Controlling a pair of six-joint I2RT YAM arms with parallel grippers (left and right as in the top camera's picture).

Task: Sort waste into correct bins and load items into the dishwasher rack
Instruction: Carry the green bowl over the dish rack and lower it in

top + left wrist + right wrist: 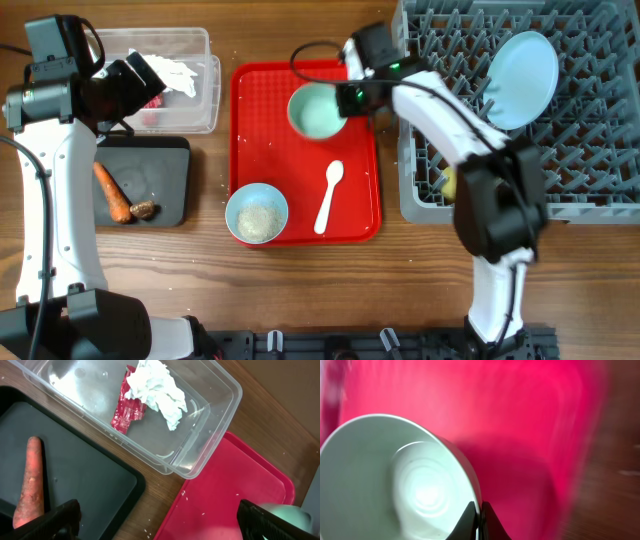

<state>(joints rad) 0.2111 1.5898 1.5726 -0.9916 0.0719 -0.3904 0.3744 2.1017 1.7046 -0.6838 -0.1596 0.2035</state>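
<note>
My right gripper is shut on the rim of the pale green bowl over the red serving tray. My left gripper is open and empty above the clear tub, which holds the tissue and red wrapper. The carrot and brown scrap lie on the black tray. The light blue bowl holds rice. The spoon lies beside it. The plate and yellow cup are in the rack.
Loose rice grains lie on the red serving tray and on the wooden table between it and the black tray. The rack's upright pegs stand close to the right of the green bowl.
</note>
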